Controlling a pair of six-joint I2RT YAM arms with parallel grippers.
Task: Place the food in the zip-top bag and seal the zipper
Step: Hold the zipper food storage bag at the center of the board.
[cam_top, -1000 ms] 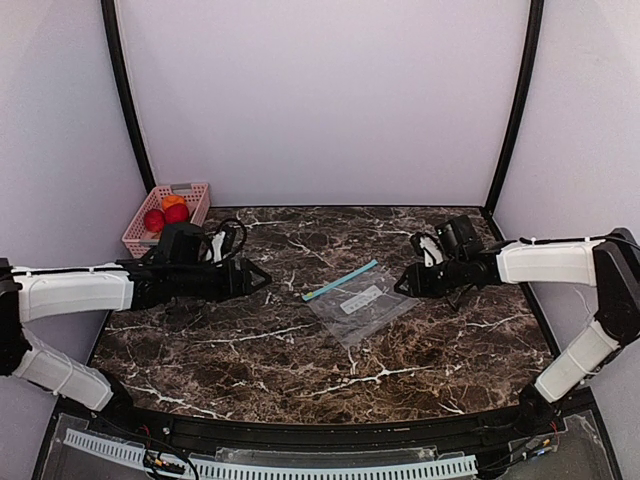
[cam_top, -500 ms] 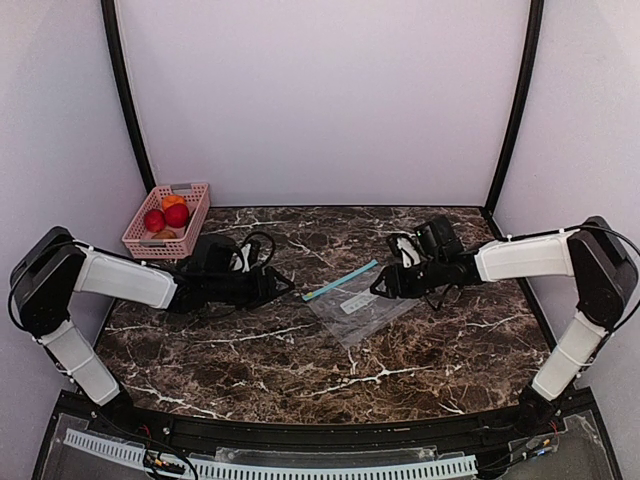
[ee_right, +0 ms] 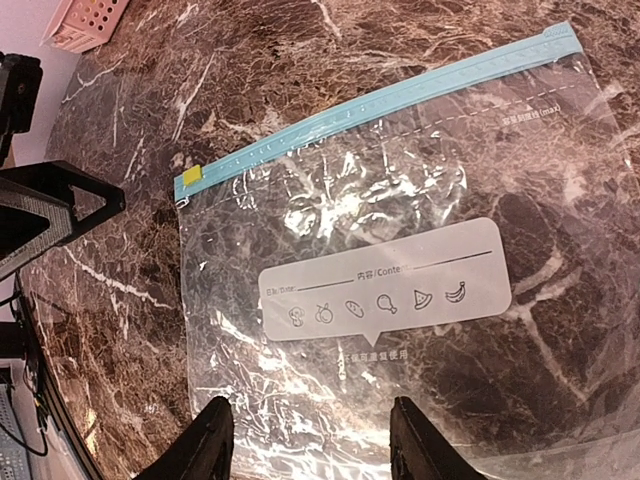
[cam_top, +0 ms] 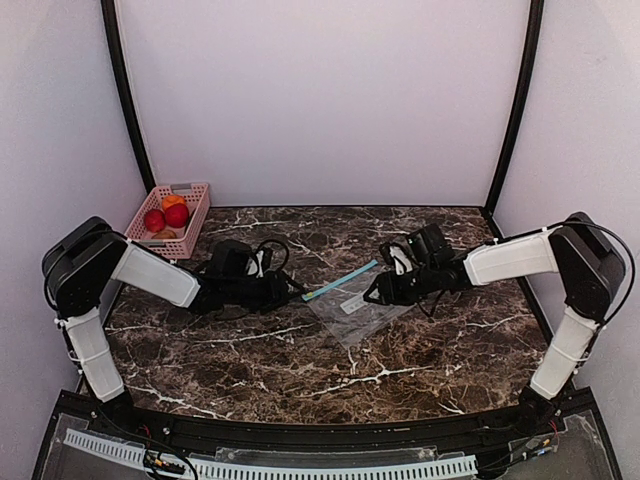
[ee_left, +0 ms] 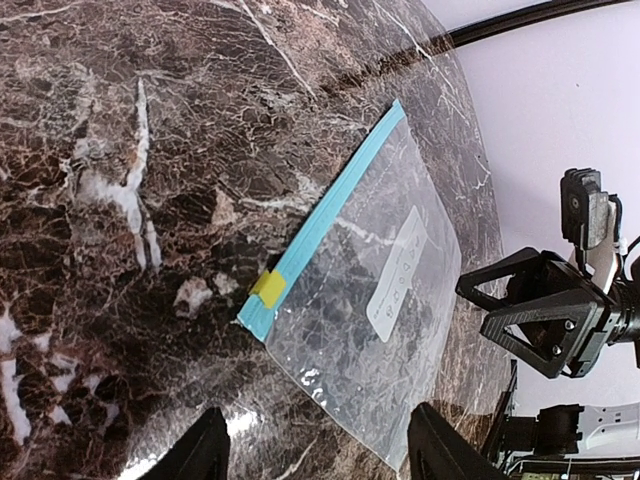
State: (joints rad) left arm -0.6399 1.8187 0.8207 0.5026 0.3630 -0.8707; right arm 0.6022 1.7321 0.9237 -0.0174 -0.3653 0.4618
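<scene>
While the clear rectangular plastic zip-top bag (cam_top: 360,308) lies flat around the middle of the dark marble tabletop (cam_top: 250,360), the left hand (cam_top: 297,291) sits just off the left end of its teal-blue zipper strip (cam_top: 340,281), fingers apart, empty. At the bag's right edge, the right hand (cam_top: 372,293) is spread too, gripping nothing. The small round red and orange fruit pieces (cam_top: 177,214) sit in the pink slotted basket (cam_top: 190,215) at the far-left corner.

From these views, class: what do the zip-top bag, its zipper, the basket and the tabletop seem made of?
Zip-top bag: thin clear plastic film, glossy; it wrinkles and glints.
Zipper: teal plastic strip, matte-looking.
Basket: probably pink moulded plastic; slotted walls.
Tabletop: dark marble or marble-look laminate, polished; white veins.
</scene>
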